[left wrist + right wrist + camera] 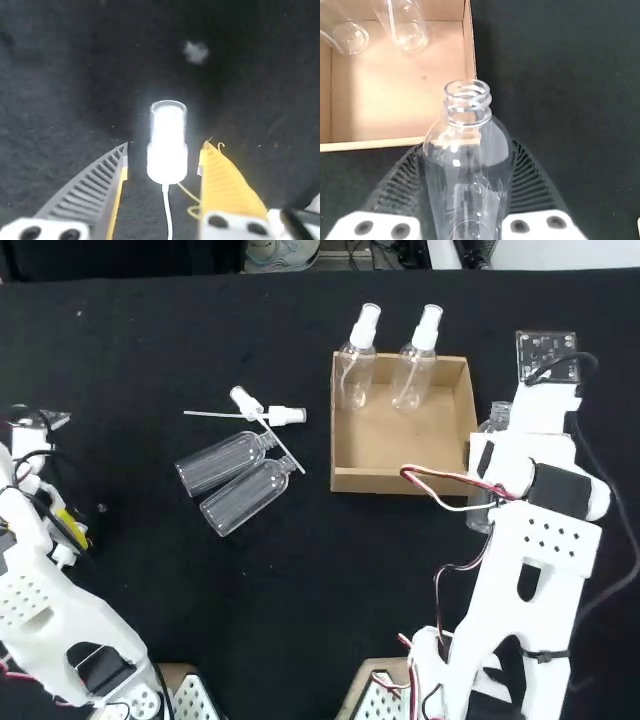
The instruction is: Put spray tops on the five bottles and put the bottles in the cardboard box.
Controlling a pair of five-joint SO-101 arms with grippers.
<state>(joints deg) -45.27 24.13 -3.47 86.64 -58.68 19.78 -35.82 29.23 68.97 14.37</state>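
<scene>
My right gripper is shut on a clear, uncapped bottle, held upright just outside the right wall of the cardboard box. In the high view this bottle stands beside the box. Two capped bottles stand at the box's far wall. Two uncapped bottles lie left of the box, with two loose spray tops beside them. At the far left my left gripper is open around a white spray top, its tube running back between the fingers.
Black cloth covers the table, with open room between the lying bottles and the arms' bases. My right arm stretches along the box's right side. A small white speck lies on the cloth beyond the spray top between my left fingers.
</scene>
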